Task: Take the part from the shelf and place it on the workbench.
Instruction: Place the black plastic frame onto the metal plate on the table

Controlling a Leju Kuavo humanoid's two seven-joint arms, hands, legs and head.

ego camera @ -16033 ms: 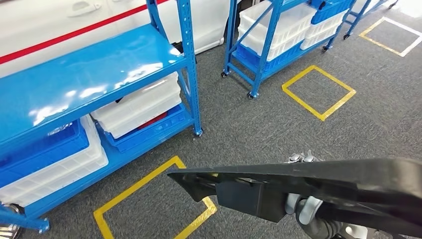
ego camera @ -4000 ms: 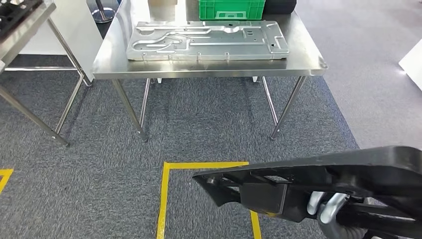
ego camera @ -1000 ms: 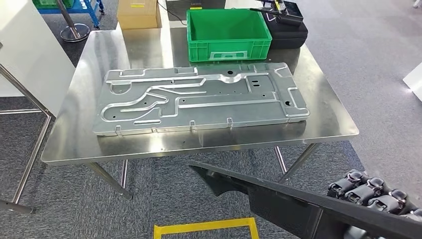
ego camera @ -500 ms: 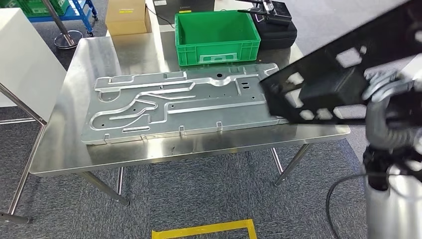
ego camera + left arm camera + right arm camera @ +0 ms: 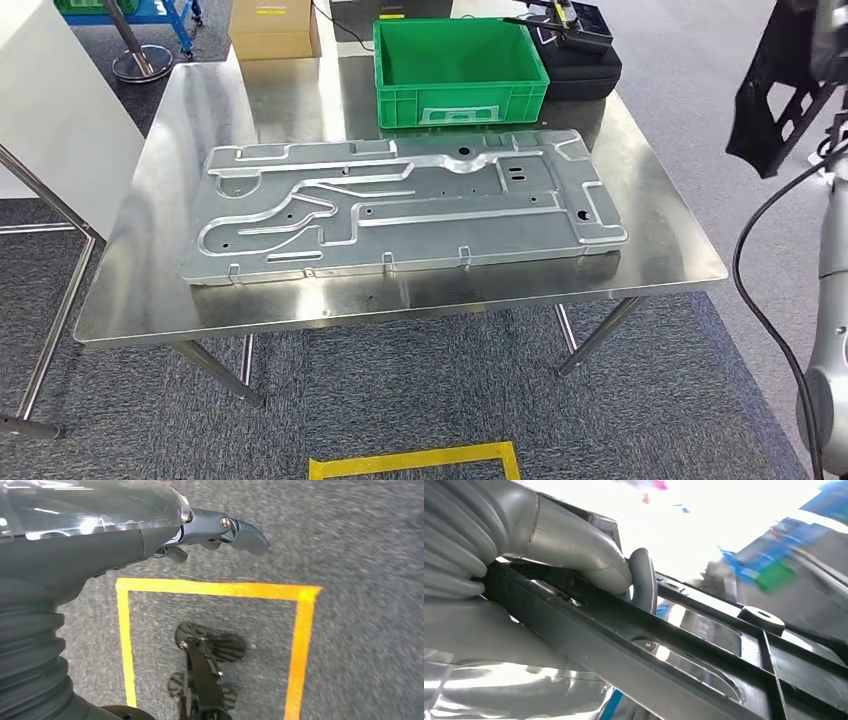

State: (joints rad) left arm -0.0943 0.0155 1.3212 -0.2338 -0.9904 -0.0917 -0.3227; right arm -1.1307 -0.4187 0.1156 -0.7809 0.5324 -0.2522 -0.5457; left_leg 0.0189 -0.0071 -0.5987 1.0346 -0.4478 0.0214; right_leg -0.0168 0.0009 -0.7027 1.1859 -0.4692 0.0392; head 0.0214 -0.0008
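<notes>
The left hand (image 5: 150,535) hangs over the carpet, fingers loosely apart, holding nothing. On the workbench (image 5: 160,300) lies a metal plate (image 5: 400,205), a green bin (image 5: 460,65) behind it. Far right, the right hand (image 5: 589,565) grips the black part (image 5: 785,85), raised beside the bench.

Brushed steel workbench (image 5: 660,255), glossy green plastic crate (image 5: 458,62), matt black plastic part (image 5: 785,95)

A plate (image 5: 400,210) lay across the workbench (image 5: 150,300). Behind it stood a crate (image 5: 458,70), a box (image 5: 272,28) to its left and a case (image 5: 582,60) to its right. The part (image 5: 780,95) hung right of the workbench.
</notes>
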